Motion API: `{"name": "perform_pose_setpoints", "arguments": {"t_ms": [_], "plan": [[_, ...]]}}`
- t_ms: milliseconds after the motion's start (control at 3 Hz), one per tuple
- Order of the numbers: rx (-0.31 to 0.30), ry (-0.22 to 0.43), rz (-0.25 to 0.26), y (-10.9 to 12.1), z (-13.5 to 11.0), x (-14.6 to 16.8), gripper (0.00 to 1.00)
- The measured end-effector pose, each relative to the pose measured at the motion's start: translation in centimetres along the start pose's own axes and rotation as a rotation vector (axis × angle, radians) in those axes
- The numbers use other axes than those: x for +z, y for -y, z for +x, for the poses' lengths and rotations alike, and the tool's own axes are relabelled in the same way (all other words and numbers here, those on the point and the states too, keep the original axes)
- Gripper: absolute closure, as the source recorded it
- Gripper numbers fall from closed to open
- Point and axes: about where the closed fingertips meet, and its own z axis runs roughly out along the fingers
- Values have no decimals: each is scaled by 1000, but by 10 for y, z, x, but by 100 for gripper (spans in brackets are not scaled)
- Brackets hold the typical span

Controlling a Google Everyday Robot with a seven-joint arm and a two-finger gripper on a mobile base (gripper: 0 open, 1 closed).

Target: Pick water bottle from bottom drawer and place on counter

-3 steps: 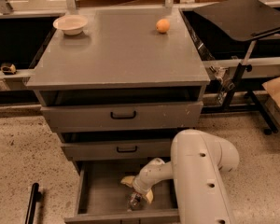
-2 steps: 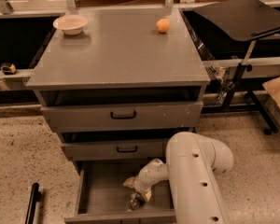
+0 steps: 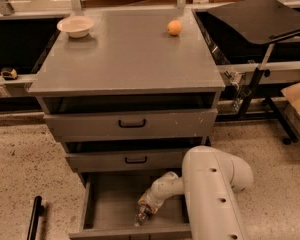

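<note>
Inspection of the single view found the arm [image 3: 210,194] reaching down into the open bottom drawer [image 3: 107,209], which stood pulled out below and forward of the worktop's [image 3: 125,59] front edge. The tool [image 3: 146,210] sat low over the drawer floor, right of the drawer's centre and near its front wall.

The bottle [image 3: 140,218] showed only as a clear glint directly beneath the tool, slightly toward the drawer's front and left. Tool and bottle appeared to be in contact or just short of it. Whether the tool was apart, together or clamped on the bottle could not be told. The bottle's long axis could not be read either, since the tool covered most of it.

In my judgement the grasp was the step in hand. The coming move turned on a straight lift clear of the drawer front, then a carry up and back over the worktop's front edge.

A bowl [image 3: 75,26] occupied the far left corner and an orange [image 3: 174,27] lay near the far edge, right of centre.
</note>
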Motion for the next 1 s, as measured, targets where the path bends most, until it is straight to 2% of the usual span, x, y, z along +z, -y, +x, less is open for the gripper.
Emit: {"name": "perform_pose_setpoints", "arguments": {"t_ms": [333,667,1000], "plan": [[81,69,76,4,-10,-17,87],[187,226,211,16,-41,-58,100],[129,304,395,15,-61,-140,100]]}}
